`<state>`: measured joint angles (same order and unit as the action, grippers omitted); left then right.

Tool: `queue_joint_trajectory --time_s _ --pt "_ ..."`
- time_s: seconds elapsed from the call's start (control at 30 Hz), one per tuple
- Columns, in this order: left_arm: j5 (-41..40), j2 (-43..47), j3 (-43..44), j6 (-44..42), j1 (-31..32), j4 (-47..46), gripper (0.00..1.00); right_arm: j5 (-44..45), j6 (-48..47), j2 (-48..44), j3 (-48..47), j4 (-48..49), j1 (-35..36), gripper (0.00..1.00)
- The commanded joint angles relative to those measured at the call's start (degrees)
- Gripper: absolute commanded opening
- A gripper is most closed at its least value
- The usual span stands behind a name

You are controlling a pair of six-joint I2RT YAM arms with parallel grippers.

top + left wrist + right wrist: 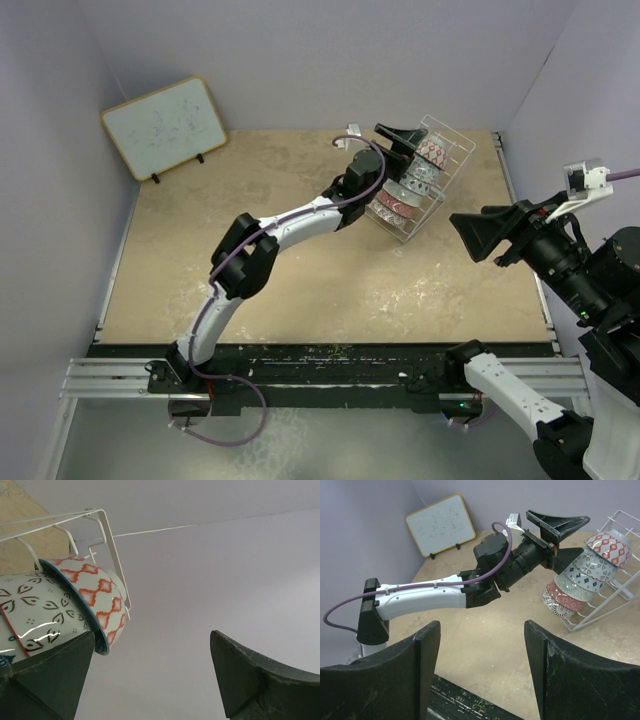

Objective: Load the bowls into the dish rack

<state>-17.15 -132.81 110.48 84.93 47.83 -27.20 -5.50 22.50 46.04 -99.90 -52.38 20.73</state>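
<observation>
right hand [482, 670], well apart from the white wire dish rack [623, 601], stands part open and empty. left hand [150, 680] gapes wide at the rack's upper end, just beside the red-diamond round ceramic bowl [95, 595]. six small patterned ceramic bowls [580, 577] nest inside the rack.

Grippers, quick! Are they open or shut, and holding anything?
Left gripper: open, holding nothing, next to the bowls.
Right gripper: open, holding nothing.

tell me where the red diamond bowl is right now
At the upper right of the right wrist view, the red-diamond bowl sits topmost in the dish rack, just beside the open left pincer.
</observation>
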Motion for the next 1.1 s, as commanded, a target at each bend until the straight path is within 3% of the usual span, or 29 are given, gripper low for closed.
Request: queue_joint_trajectory --time_s 0.0,0.4,0.63,0.87,1.07 --pt "4.1 7.5 -3.9 0.3 -0.7 -1.5 0.99 0.6 0.4 -0.4 0.0 2.4 0.3 0.70" --pt "12.5 24.4 -22.2 -11.7 -5.0 0.9 0.99 2.5 0.9 0.4 -0.5 2.0 0.4 0.71" --pt "16.5 38.1 -27.7 -28.2 -9.5 21.5 0.99 3.7 1.8 1.1 0.9 2.7 0.3 0.71" --pt "5.9 45.9 -25.9 -40.3 -10.3 48.0 0.99 4.1 2.6 2.3 2.6 3.5 0.4 0.71" --pt "-5.7 50.9 -27.3 -42.4 -10.3 59.6 0.99 3.9 2.9 3.5 5.9 6.1 0.4 0.71"
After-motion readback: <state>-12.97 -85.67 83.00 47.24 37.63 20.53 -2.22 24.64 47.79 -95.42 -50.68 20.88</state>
